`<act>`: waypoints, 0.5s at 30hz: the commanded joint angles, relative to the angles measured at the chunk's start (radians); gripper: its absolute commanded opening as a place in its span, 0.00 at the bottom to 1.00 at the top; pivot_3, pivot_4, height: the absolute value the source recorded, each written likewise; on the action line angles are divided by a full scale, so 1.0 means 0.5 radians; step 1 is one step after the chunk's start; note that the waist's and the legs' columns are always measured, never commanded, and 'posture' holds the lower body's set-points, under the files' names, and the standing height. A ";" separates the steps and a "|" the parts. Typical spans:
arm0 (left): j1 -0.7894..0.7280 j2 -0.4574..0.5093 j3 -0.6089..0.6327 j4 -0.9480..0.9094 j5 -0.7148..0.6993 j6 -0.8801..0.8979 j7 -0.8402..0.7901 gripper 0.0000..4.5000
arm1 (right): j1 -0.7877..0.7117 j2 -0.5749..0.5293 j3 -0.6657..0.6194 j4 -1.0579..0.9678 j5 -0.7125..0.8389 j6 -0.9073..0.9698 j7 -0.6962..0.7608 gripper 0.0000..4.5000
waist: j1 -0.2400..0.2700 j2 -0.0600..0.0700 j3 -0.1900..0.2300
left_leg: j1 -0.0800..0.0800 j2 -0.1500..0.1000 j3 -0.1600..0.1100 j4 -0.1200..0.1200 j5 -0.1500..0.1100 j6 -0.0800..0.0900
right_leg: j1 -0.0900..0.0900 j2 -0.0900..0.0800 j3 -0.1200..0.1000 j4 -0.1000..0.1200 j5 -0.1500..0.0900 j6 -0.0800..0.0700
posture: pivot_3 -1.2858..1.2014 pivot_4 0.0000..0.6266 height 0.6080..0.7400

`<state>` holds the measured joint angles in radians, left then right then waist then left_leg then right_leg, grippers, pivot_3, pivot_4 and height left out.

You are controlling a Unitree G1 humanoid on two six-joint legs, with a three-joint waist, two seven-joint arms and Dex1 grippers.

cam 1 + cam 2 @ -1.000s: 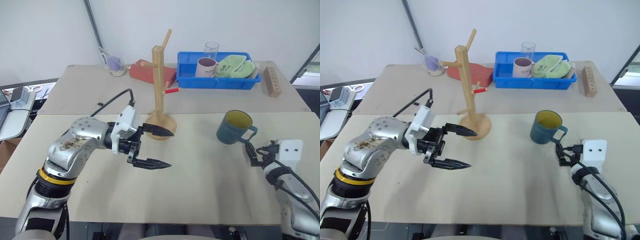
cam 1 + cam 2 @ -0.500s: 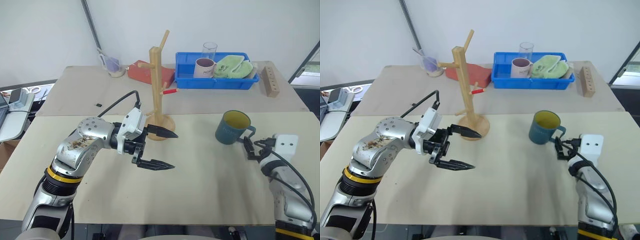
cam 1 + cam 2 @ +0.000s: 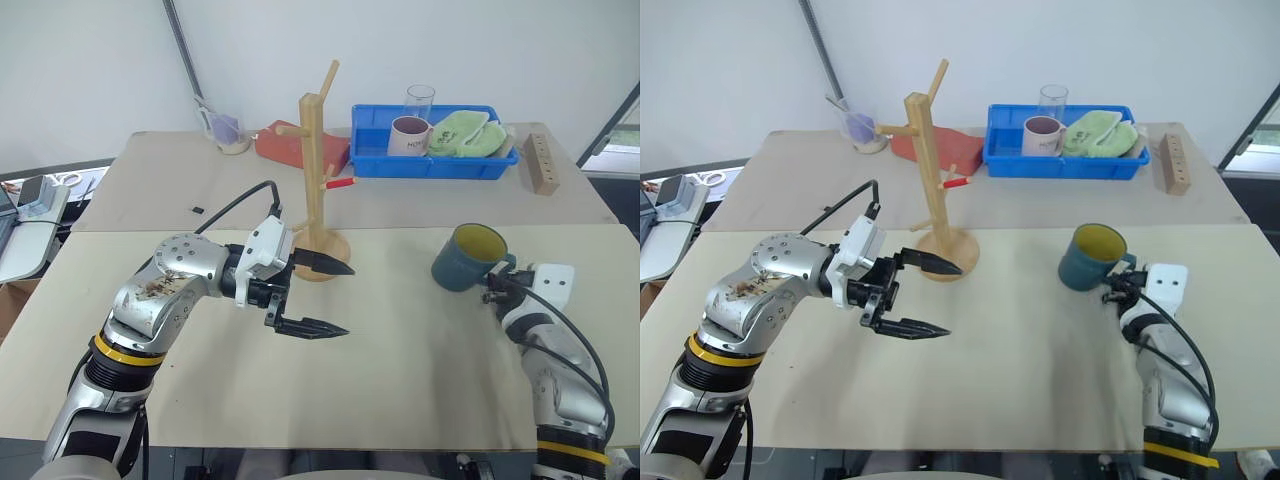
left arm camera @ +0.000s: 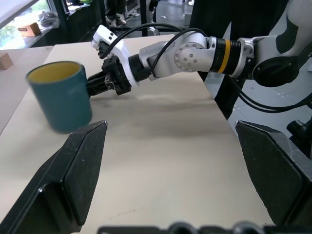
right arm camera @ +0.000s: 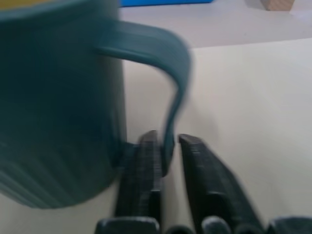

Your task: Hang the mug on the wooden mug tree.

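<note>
The dark teal mug with a yellow inside stands at the right of the near table, tipped slightly. My right gripper is shut on its loop handle; in the right wrist view the fingers pinch the lower part of the handle. The wooden mug tree stands on its round base at the table's middle. My left gripper hangs open and empty just in front of that base, pointing right toward the mug.
On the far table a blue tray holds a pinkish-white mug, a clear glass and a green cloth. A short wooden block lies to its right. A red object and a plastic cup sit behind the tree.
My right gripper moved forward to the mug's handle and shut on it; the mug now tips slightly. The left arm has moved a little to the right.
</note>
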<state>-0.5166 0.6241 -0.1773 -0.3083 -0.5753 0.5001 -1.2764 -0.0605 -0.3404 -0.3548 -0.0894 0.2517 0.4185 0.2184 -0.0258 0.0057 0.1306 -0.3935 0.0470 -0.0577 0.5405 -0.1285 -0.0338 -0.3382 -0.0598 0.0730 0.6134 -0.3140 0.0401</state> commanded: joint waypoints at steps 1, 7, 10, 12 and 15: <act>-0.001 0.043 0.095 -0.016 -0.025 0.003 0.034 1.00 | -0.040 -0.072 0.035 -0.174 0.002 -0.005 0.047 0.01 | -0.005 0.000 0.000 | 0.000 0.000 0.000 0.000 0.000 0.000 | -0.001 0.000 0.000 0.000 0.000 0.000 | 0.52 0.24 0.95; 0.236 0.161 0.407 -0.116 -0.175 0.121 0.193 1.00 | -0.150 -0.603 0.327 -0.517 -0.284 0.000 0.323 0.01 | -0.041 0.004 0.001 | -0.001 0.001 0.000 -0.001 0.000 0.000 | -0.001 0.001 0.002 0.001 0.000 0.000 | 0.52 0.24 0.95; 0.437 0.241 0.662 -0.158 -0.289 0.157 0.242 1.00 | -0.455 -0.945 0.566 -0.544 -0.449 -0.110 0.601 0.01 | -0.060 0.004 0.003 | 0.004 0.002 0.002 -0.002 0.000 0.001 | -0.004 0.001 0.003 0.000 0.000 0.000 | 0.52 0.24 0.95; 0.510 0.258 0.805 -0.148 -0.327 0.156 0.320 1.00 | -0.697 -1.074 0.733 -0.501 -0.496 -0.175 0.810 0.01 | -0.059 0.002 0.005 | 0.007 0.004 0.002 -0.002 -0.001 0.001 | -0.009 0.001 0.002 0.001 -0.001 -0.001 | 0.52 0.24 0.95; 0.524 0.248 0.928 -0.084 -0.317 0.125 0.440 1.00 | -1.033 -1.127 0.956 -0.351 -0.562 -0.302 1.072 0.01 | -0.038 -0.003 0.007 | 0.007 0.006 0.002 -0.005 -0.008 -0.007 | -0.012 0.001 -0.001 0.001 -0.001 -0.002 | 0.52 0.24 0.95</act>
<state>-0.2466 0.7438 0.2402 -0.3542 -0.7152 0.5760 -1.0883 -0.5301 -0.8955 0.0762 -0.2896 -0.0028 0.3211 0.6838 -0.0449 0.0042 0.1339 -0.3903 0.0502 -0.0566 0.5381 -0.1324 -0.0374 -0.3441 -0.0596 0.0725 0.6137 -0.3146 0.0388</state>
